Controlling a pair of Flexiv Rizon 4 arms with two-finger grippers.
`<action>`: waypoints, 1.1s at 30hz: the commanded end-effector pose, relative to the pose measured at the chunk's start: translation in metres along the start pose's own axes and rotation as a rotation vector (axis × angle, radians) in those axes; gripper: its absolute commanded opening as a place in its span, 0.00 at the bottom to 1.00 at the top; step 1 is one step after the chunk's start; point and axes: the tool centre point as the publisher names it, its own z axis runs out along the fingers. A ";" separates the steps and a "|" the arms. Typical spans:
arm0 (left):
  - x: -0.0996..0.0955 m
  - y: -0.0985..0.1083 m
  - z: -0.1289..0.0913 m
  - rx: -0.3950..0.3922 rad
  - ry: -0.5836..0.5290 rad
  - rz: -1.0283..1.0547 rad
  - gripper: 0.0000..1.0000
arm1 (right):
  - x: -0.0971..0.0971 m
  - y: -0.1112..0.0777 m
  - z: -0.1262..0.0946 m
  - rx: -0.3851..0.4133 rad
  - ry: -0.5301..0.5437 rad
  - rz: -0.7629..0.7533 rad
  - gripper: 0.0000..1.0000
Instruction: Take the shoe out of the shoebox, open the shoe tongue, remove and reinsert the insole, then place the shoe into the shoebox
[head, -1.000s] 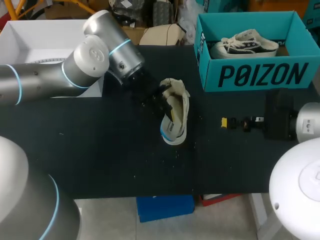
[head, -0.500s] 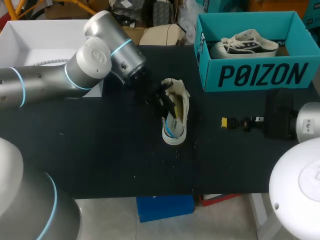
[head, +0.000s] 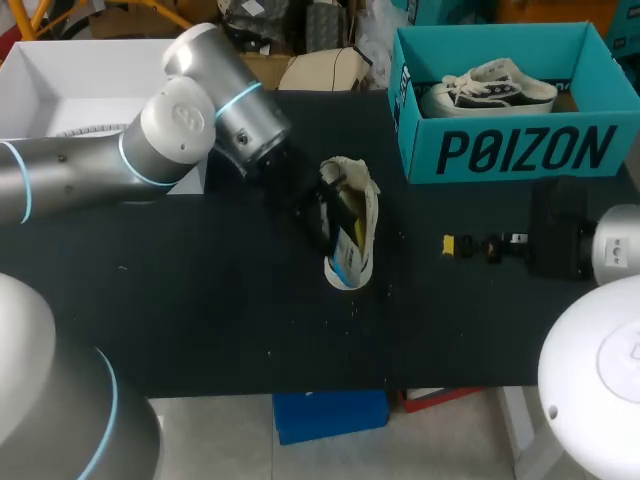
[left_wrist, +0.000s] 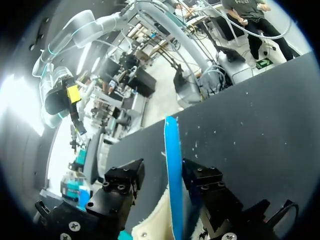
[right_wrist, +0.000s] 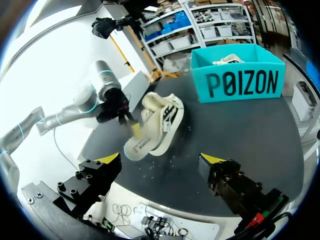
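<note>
A cream shoe (head: 352, 215) stands upright on its sole in the middle of the black table, with a blue and white insole (head: 347, 262) showing at its open end. My left gripper (head: 322, 215) is at the shoe's opening. In the left wrist view the blue insole (left_wrist: 173, 185) stands on edge between its fingers (left_wrist: 120, 182), which are spread with a gap on one side: my left gripper (left_wrist: 163, 172) is half open and closing. My right gripper (head: 450, 244) rests open to the right of the shoe. From the right wrist view the shoe (right_wrist: 157, 122) lies ahead of my right gripper (right_wrist: 160, 160).
A teal shoebox (head: 510, 150) stands at the back right with a second shoe (head: 490, 90) inside; it also shows as the shoebox (right_wrist: 240, 80) beyond the shoe. A white box (head: 80, 80) sits at the back left behind my left arm.
My left gripper's fingers have spread apart around the insole and the arm has shifted slightly at the shoe. The right arm has not moved.
</note>
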 end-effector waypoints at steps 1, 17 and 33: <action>-0.003 -0.014 0.001 -0.006 0.021 -0.003 0.38 | -0.001 0.000 -0.001 0.005 0.002 0.001 1.00; 0.005 -0.021 0.004 0.047 0.023 -0.014 0.00 | -0.001 0.000 -0.001 0.005 0.002 0.001 1.00; 0.011 0.007 0.000 0.012 -0.028 -0.003 0.00 | -0.001 0.000 -0.001 0.005 0.002 0.001 1.00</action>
